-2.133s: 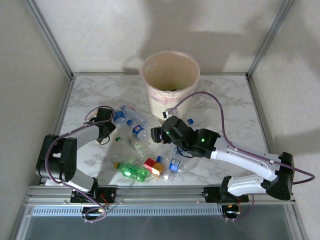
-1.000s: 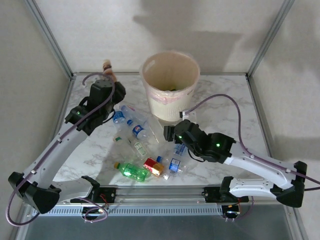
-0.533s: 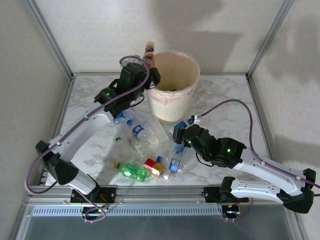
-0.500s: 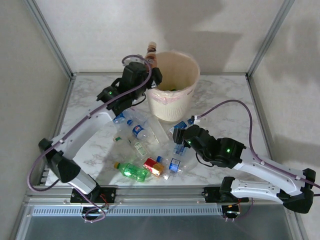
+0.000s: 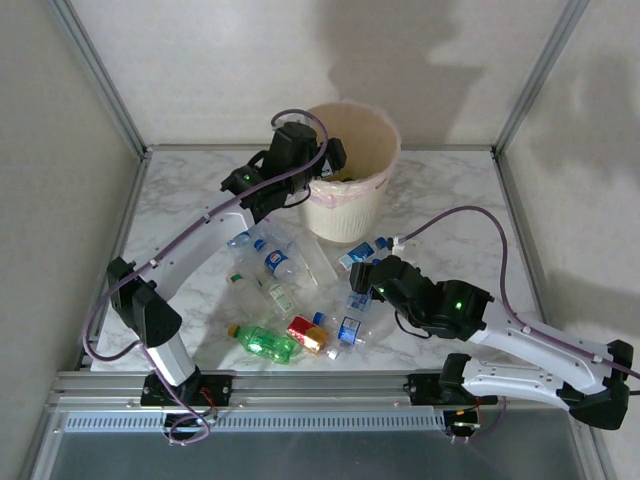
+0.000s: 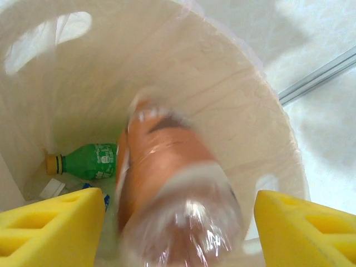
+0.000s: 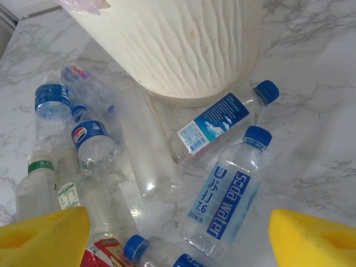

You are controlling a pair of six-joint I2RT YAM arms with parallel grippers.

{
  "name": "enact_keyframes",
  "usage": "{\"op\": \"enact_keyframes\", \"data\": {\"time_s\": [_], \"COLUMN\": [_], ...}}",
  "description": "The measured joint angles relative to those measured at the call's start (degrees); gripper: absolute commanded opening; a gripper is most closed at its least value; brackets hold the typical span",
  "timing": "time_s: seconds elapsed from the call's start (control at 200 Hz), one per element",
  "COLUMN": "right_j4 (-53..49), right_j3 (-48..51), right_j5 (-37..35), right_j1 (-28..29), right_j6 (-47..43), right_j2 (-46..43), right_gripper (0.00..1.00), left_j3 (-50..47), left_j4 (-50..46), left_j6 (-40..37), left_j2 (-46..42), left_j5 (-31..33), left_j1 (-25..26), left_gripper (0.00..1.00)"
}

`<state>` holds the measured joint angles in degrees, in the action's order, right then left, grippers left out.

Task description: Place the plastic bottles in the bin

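My left gripper (image 5: 322, 163) hangs over the mouth of the cream bin (image 5: 368, 192). In the left wrist view a blurred bottle with brownish contents (image 6: 167, 183) points down into the bin (image 6: 239, 100), with a gap on each side between it and the yellow fingers (image 6: 55, 222); the left gripper (image 6: 179, 228) is open. A green bottle (image 6: 89, 161) lies on the bin's floor. My right gripper (image 5: 360, 272) hovers open above the loose plastic bottles; a clear one with a blue "Soda Water" label (image 7: 228, 200) lies under the right gripper (image 7: 178, 233).
More bottles lie scattered in front of the bin: a blue-labelled one (image 7: 214, 128), a clear label-less one (image 7: 142, 150), a Pepsi one (image 7: 94, 142), a green one (image 5: 262, 342) and a red-labelled one (image 5: 307, 334). Metal frame posts (image 5: 100, 75) flank the marble table (image 5: 450, 200).
The left arm has swung from the table's back left to above the bin with the brownish bottle, and its jaws have let go of it. The right arm has shifted slightly.
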<state>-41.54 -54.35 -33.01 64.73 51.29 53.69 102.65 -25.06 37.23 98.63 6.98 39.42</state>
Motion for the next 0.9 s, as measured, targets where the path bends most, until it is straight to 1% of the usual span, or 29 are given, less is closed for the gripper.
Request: {"op": "enact_keyframes", "data": {"time_s": [0.15, 0.295, 0.471, 0.641, 0.781, 0.901], "right_j4": [0.2, 0.4, 1.1, 3.4, 5.6, 7.3], "right_j3": [0.0, 0.0, -0.9, -2.3, -2.7, -2.7], "right_j5": [0.3, 1.4, 3.2, 5.1, 6.3, 7.7], "right_j1": [0.0, 0.0, 0.0, 0.0, 0.0, 0.0], "right_j6": [0.0, -0.9, -2.8, -5.3, -6.2, -6.9], "right_j2": [0.9, 1.9, 7.3, 11.3, 13.2, 14.4], "right_gripper": [0.84, 0.84, 0.82, 0.81, 0.81, 0.81], "left_j3": [0.0, 0.0, -0.3, -4.6, -12.0, -18.9], "left_j4": [0.4, 0.5, -0.2, 0.0, 1.5, 2.4], "left_j6": [0.0, 0.0, 0.0, 0.0, 0.3, 1.0], "left_j2": [0.0, 0.0, -2.2, -12.0, -22.9, -30.1], "left_j5": [0.0, 0.0, 0.7, 2.8, 4.6, 5.7], "left_j1": [0.1, 0.2, 0.2, 0.2, -0.5, -2.6], "left_gripper": [0.76, 0.77, 0.79, 0.80, 0.82, 0.83]}}
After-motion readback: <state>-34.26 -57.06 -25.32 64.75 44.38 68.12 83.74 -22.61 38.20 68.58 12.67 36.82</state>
